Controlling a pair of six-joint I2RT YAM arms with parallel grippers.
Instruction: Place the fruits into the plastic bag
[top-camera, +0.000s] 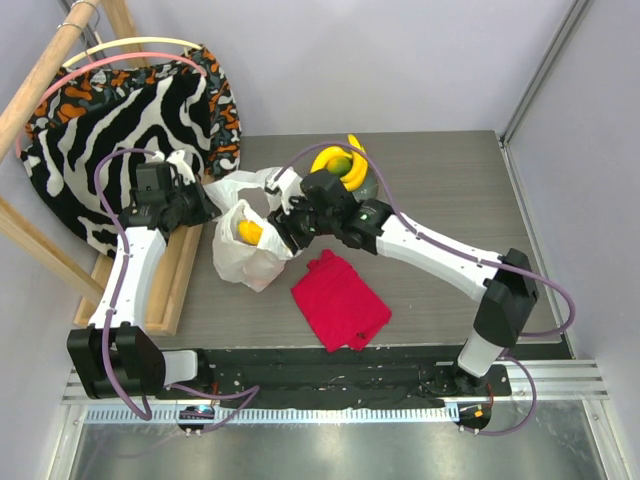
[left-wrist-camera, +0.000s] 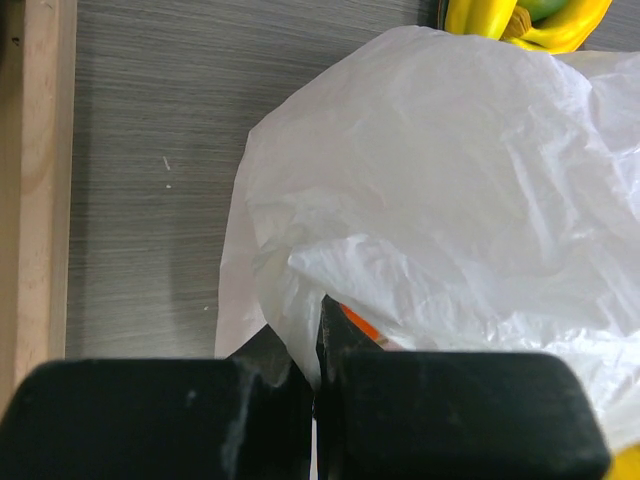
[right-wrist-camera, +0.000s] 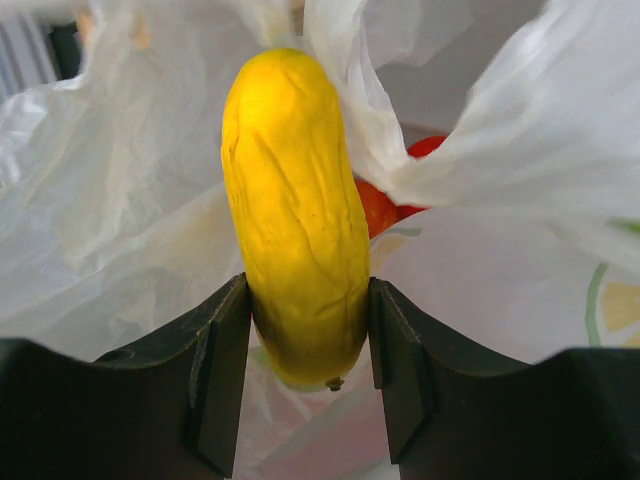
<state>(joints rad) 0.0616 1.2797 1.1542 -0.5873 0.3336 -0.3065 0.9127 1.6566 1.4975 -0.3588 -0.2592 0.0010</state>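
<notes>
The white plastic bag (top-camera: 245, 255) lies on the table between the arms, its mouth held open. My left gripper (left-wrist-camera: 318, 335) is shut on the bag's edge (left-wrist-camera: 300, 330) and pinches the film. My right gripper (right-wrist-camera: 310, 340) is shut on a yellow fruit (right-wrist-camera: 295, 210) and holds it at the bag's mouth; the fruit shows as yellow (top-camera: 250, 232) in the top view. A red-orange fruit (right-wrist-camera: 385, 200) lies inside the bag. Yellow bananas (top-camera: 345, 165) and a green fruit (top-camera: 340, 165) rest on the dark plate (top-camera: 366, 184) behind the right arm.
A red folded cloth (top-camera: 340, 300) lies near the front centre. A zebra-striped fabric (top-camera: 120, 120) on a hoop leans at the back left over a wooden frame (top-camera: 180, 270).
</notes>
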